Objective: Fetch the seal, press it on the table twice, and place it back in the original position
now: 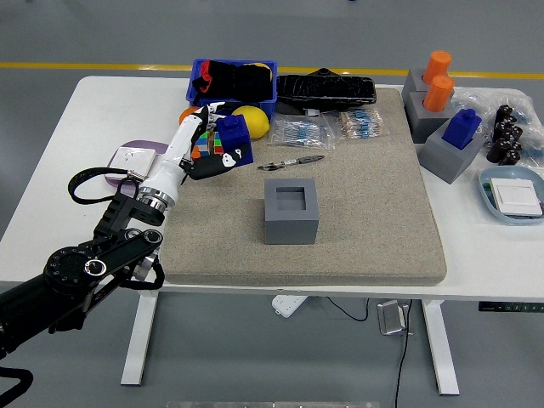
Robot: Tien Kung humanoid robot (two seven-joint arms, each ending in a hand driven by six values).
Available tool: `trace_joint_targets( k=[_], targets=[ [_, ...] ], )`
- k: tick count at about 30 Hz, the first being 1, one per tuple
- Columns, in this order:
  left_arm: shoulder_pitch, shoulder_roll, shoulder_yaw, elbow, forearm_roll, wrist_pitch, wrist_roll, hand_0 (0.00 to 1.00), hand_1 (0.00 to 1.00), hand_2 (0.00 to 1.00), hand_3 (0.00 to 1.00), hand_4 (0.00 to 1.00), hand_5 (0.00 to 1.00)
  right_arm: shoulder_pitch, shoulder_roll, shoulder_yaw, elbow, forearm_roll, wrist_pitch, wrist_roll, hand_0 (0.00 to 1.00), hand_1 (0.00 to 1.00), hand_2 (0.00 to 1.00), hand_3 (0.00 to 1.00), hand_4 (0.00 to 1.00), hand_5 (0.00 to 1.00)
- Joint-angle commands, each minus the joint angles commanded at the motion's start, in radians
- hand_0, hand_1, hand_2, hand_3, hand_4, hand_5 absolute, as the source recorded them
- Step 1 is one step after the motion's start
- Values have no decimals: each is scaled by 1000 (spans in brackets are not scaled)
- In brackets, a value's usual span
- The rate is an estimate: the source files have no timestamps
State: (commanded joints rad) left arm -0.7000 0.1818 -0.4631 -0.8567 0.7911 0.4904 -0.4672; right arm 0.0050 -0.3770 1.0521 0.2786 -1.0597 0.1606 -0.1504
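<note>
I see my left hand [206, 146] grasping the blue seal [235, 140], fingers wrapped on its left side, held up in the air over the mat's [374, 212] far-left part. The seal is out of its grey holder [291, 211], and the holder's square socket shows empty. The holder sits near the mat's middle, well apart from the seal. Behind the hand are the cubes [206, 144], partly hidden, plus an orange [189, 113] and a lemon [252, 120] just past them. A blue bin [234, 81] with dark stuff stands at the far edge, a black bag [327, 88] beside it. A pen [291, 162] lies on the mat between seal and holder. A purple plate [136, 163] with a white socket sits left of the mat, near my forearm. On the right: another blue seal [462, 127] in a grey holder, and two orange seals [437, 81] in theirs.
</note>
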Motion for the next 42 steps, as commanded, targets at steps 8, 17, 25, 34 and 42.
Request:
trace_joint_targets(
  k=[8,17,25,34,42],
  targets=[
    [34,-16,40,94,-66,14,-37,828,563,490,803,600,2,-2,0,-8,1,1,0,0,836,765,755,698,760,368],
    [61,-38,88,147,-124,28,-70,828,563,489,802,601,2,1,-1,-15,1,3,0,1,836,765,755,699,760,369],
    [75,-52,130,182,-176,47,-112,828,563,490,802,604,2,-2,-3,-17,0,0,0,0,836,765,754,697,760,368],
    [83,-55,172,189,-197,62,-142,827,563,489,801,601,2,-6,-1,-20,1,0,0,0,836,765,755,699,761,368],
    [84,-55,188,196,-203,67,-151,825,563,488,802,601,2,-5,1,-14,1,0,0,0,836,765,755,698,761,368]
  ],
)
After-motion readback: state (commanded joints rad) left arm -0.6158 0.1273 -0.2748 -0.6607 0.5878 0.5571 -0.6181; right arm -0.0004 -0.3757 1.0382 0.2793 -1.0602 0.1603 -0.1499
